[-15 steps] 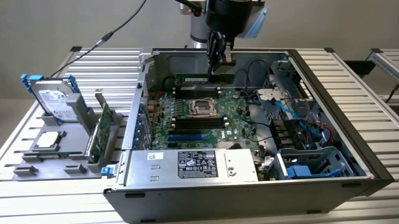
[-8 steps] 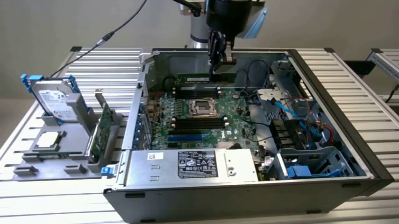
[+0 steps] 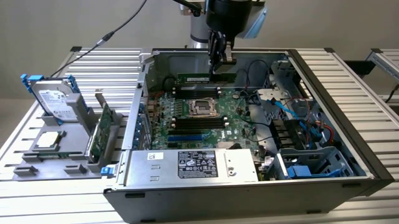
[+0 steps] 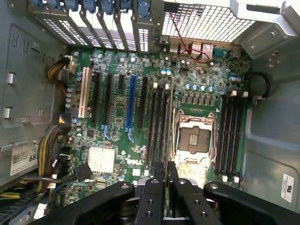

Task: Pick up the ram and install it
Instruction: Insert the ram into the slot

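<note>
1. We are seeing the jaws closed narrowly on the ram (image 3: pixel 196 77), the black fingers (image 3: pixel 216 53) pinching its upper edge (the stick is lying level, long edge down).
2. In the wrist view we are looking along the ram (image 4: pixel 169 122) edge-on, a thin strip running out from between the fingers (image 4: pixel 157 185).
3. The ram is hanging inside the open computer case (image 3: pixel 367 154), over the motherboard (image 3: pixel 187 126). It is high above the black memory slots (image 3: pixel 196 91) on the nearer side of the CPU socket (image 3: pixel 203 107); it is not touching a slot.
4. A second bank of slots (image 3: pixel 198 122) is lying on the socket's far side, and blue cables (image 3: pixel 293 112) are running at the exterior view's right.
5. Outside the case, on the slatted surface (image 3: pixel 349 70), a grey holder (image 3: pixel 37 168) is carrying a hard drive (image 3: pixel 53 98) with blue rails and a wider green card (image 3: pixel 100 133).
</note>
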`<state>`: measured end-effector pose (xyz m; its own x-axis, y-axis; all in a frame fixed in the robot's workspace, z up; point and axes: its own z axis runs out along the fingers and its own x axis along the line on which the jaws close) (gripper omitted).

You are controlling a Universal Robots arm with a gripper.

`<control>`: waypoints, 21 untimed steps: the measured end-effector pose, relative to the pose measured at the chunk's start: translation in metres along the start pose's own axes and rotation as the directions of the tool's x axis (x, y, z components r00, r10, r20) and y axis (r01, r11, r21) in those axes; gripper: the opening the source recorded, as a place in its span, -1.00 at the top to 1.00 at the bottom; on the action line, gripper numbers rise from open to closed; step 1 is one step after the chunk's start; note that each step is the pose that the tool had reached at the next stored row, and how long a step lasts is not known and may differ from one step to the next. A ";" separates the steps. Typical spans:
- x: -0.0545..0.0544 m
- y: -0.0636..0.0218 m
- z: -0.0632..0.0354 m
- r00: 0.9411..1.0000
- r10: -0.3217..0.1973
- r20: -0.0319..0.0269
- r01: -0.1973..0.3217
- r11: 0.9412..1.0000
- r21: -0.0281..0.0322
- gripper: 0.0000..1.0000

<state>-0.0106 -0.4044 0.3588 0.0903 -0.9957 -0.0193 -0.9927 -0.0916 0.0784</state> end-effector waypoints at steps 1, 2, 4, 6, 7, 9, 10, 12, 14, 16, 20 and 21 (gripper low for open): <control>0.000 0.0000 0.0000 1.000 0.000 0.000 0.000 1.000 0.000 0.73; 0.000 0.0000 0.0000 1.000 0.000 0.000 0.000 1.000 0.000 0.73; 0.000 0.0000 0.0000 1.000 0.000 0.000 0.000 1.000 0.000 0.73; 0.000 -0.0001 0.0005 1.000 0.000 0.000 0.000 1.000 0.000 0.73; 0.000 0.0009 0.0023 1.000 0.000 0.000 0.000 1.000 0.000 0.73; 0.000 0.0039 0.0061 1.000 0.000 0.000 0.000 1.000 0.000 0.73; 0.000 0.0061 0.0083 1.000 0.000 0.000 0.000 1.000 0.000 0.73; -0.001 0.0099 0.0122 1.000 0.000 0.000 0.000 1.000 0.000 0.73; -0.001 0.0103 0.0158 1.000 0.000 -0.001 0.000 1.000 0.000 0.73; -0.001 0.0100 0.0194 1.000 0.000 -0.001 0.000 1.000 0.000 0.73; 0.000 0.0095 0.0266 1.000 0.000 -0.001 0.000 1.000 0.000 0.73; 0.001 0.0092 0.0286 1.000 0.000 0.000 0.000 1.000 0.000 0.73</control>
<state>-0.0219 -0.4055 0.3310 0.0902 -0.9957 -0.0188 -0.9927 -0.0914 0.0782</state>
